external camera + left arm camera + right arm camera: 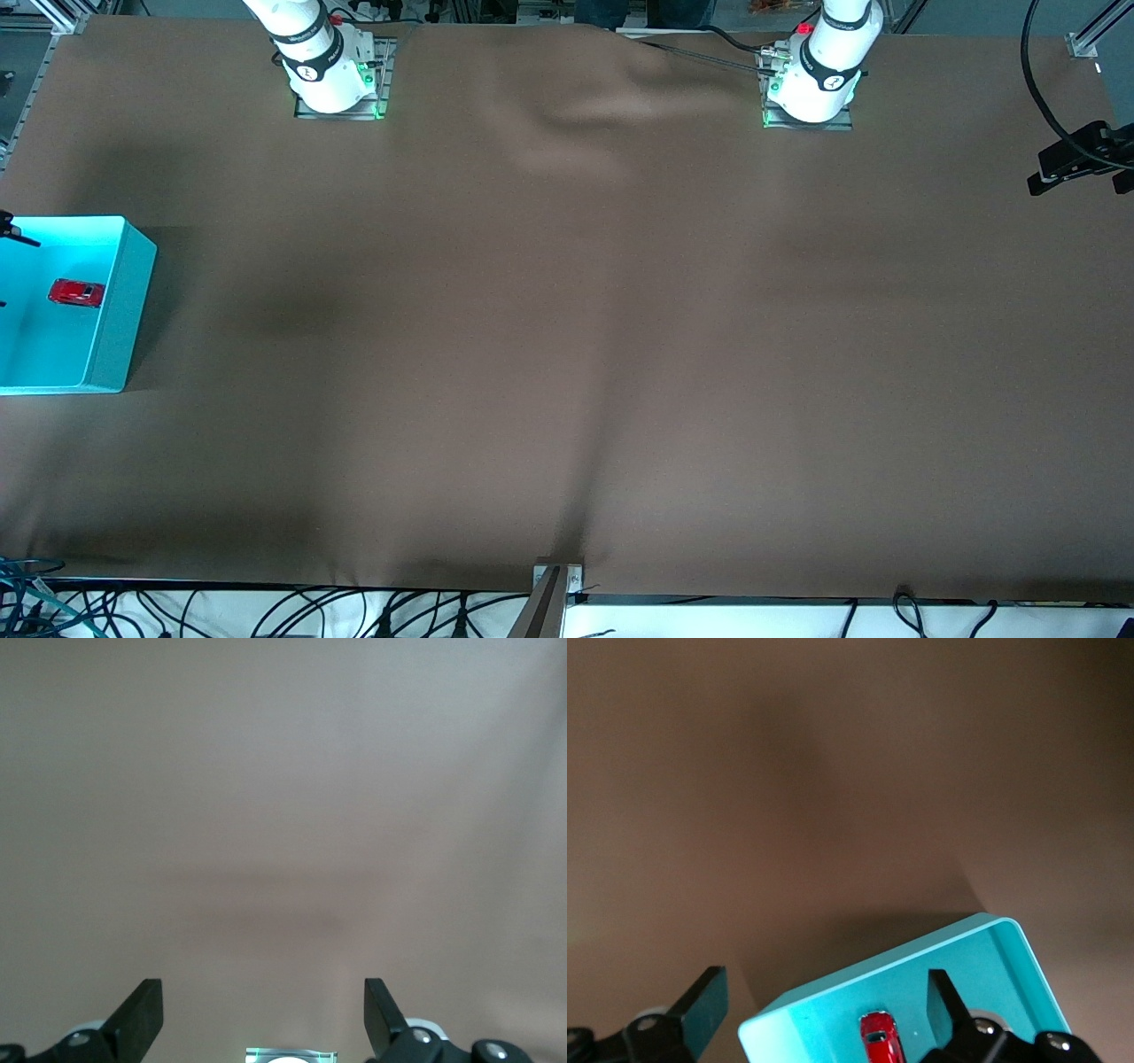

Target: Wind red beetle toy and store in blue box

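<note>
The red beetle toy (76, 292) lies on the floor of the blue box (127, 292), which stands at the right arm's end of the table. In the right wrist view my right gripper (824, 994) hangs open over the blue box (833, 985), one finger over the inside and one outside its wall. The red beetle toy (881, 1038) lies loose below it, touched by neither finger. My left gripper (264, 1003) is open and holds nothing, high over bare brown cloth near its own base. The left gripper's fingers show at the right edge of the front view, only a tip of the right one at the left edge.
A brown cloth (567, 354) covers the whole table, with soft wrinkles between the two arm bases. My black left gripper with its cable (1076, 158) juts in at the left arm's end. Cables hang below the table's front edge.
</note>
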Robot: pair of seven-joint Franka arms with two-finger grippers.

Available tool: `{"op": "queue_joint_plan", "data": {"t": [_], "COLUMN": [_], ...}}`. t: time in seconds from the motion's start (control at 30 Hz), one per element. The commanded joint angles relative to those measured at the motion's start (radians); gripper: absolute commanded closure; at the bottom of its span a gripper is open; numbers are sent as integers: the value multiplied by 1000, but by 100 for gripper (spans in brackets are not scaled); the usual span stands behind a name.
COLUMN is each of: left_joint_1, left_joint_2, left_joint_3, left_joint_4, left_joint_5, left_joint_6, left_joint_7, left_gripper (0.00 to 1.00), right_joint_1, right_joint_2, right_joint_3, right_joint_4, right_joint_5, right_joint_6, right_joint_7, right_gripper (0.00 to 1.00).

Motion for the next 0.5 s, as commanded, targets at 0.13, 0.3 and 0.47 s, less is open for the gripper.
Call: {"op": "queue_joint_plan", "data": {"t": [0.13, 0.3, 0.47], "left_joint_1": [4, 5, 7], "left_joint_2": [-8, -8, -8], "left_joint_3": [-8, -9, -8], "left_joint_4": [-20, -20, -20], "left_joint_5": [-10, -9, -9], "left_joint_6": [24, 24, 24], "left_joint_7": [-6, -9, -9], "left_gripper": [0, 0, 0], "right_joint_1": [-9, -9, -8], "right_joint_2": [-117, -168, -197], "right_joint_3": [99, 197, 271], "right_joint_4": [-13, -13, -13], "right_joint_5": [-21, -72, -75], "right_joint_6": [-92, -118, -157], "right_joint_7": [468, 784, 1120], "right_gripper": [0, 0, 0]}}
